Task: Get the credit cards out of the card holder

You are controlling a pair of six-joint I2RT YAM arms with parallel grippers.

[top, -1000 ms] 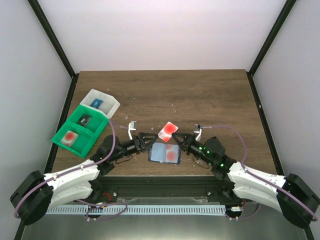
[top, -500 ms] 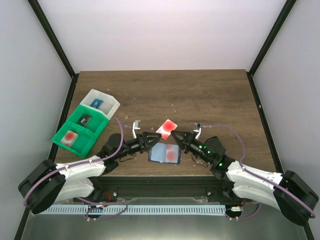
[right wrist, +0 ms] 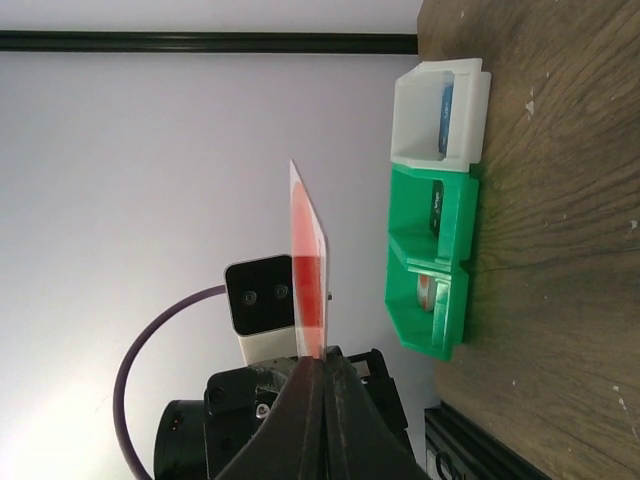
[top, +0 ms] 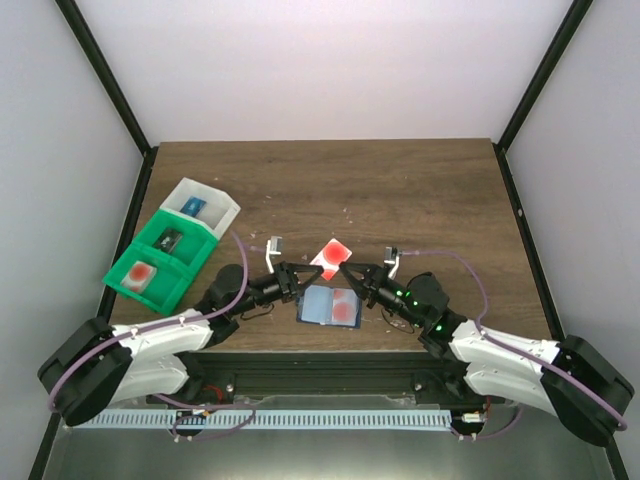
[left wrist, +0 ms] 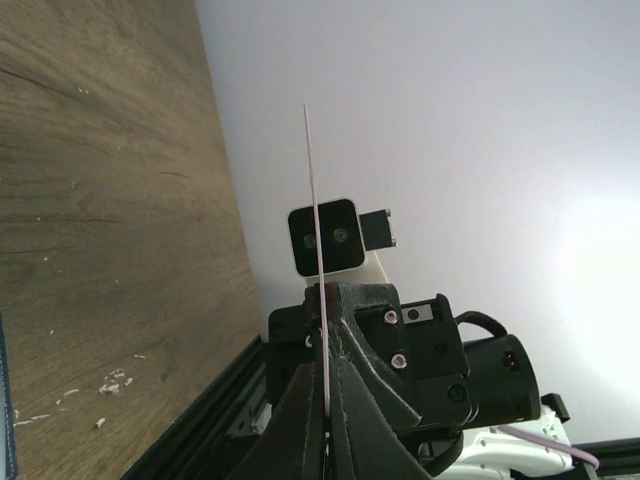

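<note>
Your left gripper (top: 313,272) has closed since a second ago and now pinches the credit card (top: 333,256), which your right gripper (top: 347,270) also clamps. On the table (top: 420,200), the card holder (top: 322,307) lies open by the near edge, under the raised card.

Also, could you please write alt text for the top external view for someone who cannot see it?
The left gripper and right gripper both pinch a pinkish-white card with a red blotch, raised clear of the open blue-grey folding card holder on the wooden table. A green plastic bin and a white plastic bin sit at left.
</note>
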